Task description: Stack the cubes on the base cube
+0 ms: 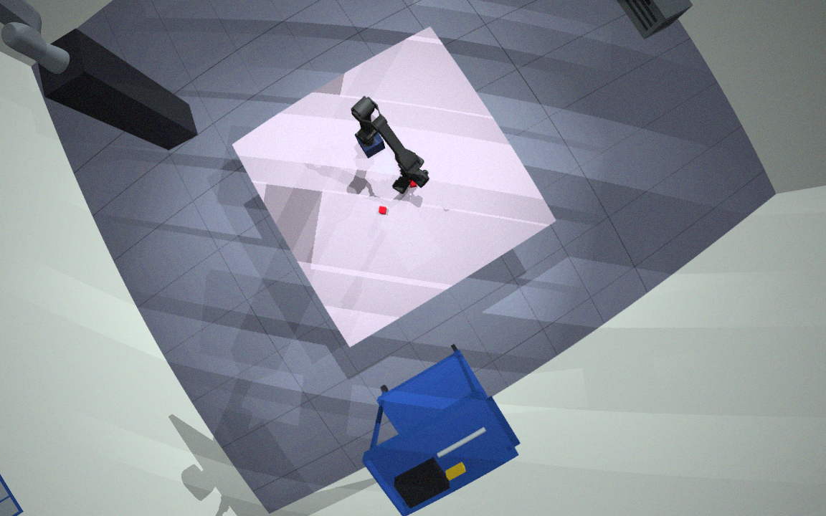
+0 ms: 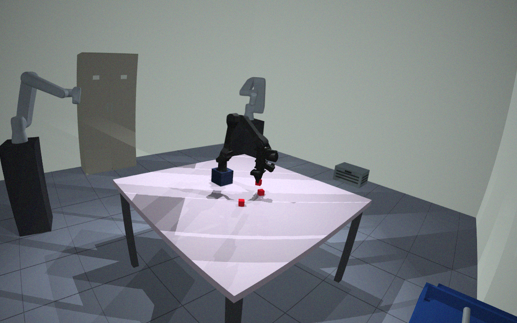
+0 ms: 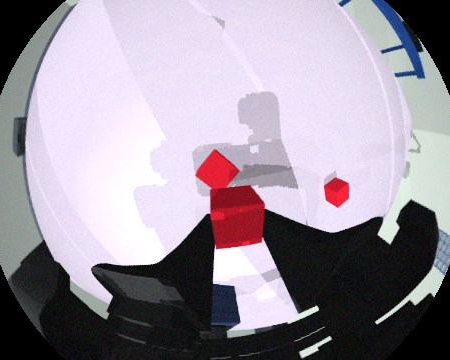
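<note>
Three red cubes show; they look alike, and which is the fixed base is not marked. My gripper (image 1: pixel 401 185) (image 2: pixel 257 179) (image 3: pixel 235 216) is shut on one red cube (image 2: pixel 258 183) (image 3: pixel 237 227), held above the table; it is hidden in the top view. A second red cube (image 1: pixel 412 184) (image 2: pixel 260 192) (image 3: pixel 214 169) stands on the table near and below my gripper, partly covered in the top view. A third red cube (image 1: pixel 382 209) (image 2: pixel 241 202) (image 3: pixel 336 192) stands apart on the table. No cube rests on another.
The pale table (image 1: pixel 429 250) (image 2: pixel 276 224) bears my arm's dark blue mounting block (image 1: pixel 372 147) (image 2: pixel 221 177) (image 3: pixel 225 305), behind the cubes. A grey arm on a black pedestal (image 1: pixel 114 96) (image 2: pixel 25 188) and a blue cart (image 1: pixel 429 404) (image 2: pixel 453 309) stand off the table.
</note>
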You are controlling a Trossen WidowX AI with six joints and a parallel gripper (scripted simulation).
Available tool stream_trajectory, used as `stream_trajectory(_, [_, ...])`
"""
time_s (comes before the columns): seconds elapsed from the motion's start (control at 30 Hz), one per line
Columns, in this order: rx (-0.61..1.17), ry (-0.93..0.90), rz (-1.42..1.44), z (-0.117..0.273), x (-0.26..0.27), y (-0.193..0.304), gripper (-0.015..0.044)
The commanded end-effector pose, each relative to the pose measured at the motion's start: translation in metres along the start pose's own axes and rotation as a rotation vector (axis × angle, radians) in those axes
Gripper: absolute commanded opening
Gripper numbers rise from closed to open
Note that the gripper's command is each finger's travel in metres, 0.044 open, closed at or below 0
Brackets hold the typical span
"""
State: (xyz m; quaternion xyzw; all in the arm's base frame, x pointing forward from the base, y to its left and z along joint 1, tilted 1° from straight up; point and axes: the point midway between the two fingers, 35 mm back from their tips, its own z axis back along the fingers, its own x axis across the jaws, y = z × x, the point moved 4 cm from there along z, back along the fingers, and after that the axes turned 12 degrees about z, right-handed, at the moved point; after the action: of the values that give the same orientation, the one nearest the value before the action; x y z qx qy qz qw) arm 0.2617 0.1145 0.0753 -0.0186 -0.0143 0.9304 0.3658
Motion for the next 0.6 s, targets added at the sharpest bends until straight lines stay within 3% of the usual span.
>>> stream_trajectory(0.0, [0.003, 0.002, -0.057, -0.0053, 0.0084, -0.0037, 0.0105])
stream_trajectory(0.57, [0.003, 0.002, -0.058, -0.0089, 0.0083, -0.0038, 0.0105])
